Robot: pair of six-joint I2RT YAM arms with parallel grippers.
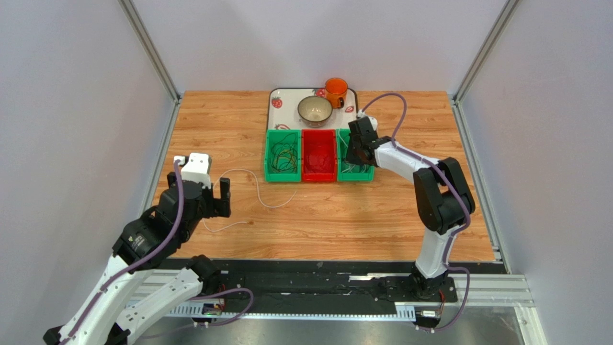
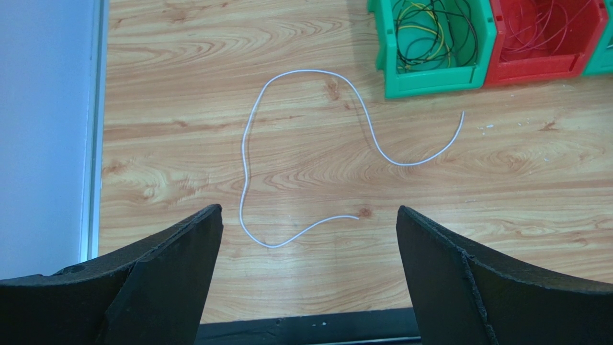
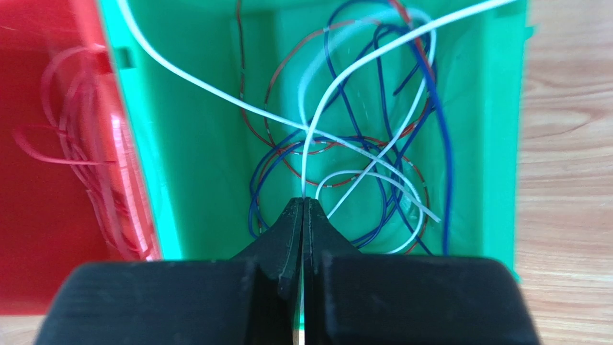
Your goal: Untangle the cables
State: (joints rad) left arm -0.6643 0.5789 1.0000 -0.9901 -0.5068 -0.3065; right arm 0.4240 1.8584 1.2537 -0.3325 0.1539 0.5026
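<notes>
Right gripper (image 3: 303,205) pinched on white cable (image 3: 303,165) inside green bin (image 3: 201,144). Left gripper (image 2: 308,215) spread over loose cable (image 2: 245,154) on bench (image 2: 503,201). Next, I'd guess: right gripper opens, letting go of the white cable.

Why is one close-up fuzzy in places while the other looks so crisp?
Right wrist view: the red bin is blurred, the right hand soft so near the lens; its pinched white cable and the green bin look sharper. Left wrist view: the loose cable on the table is crisp.
</notes>
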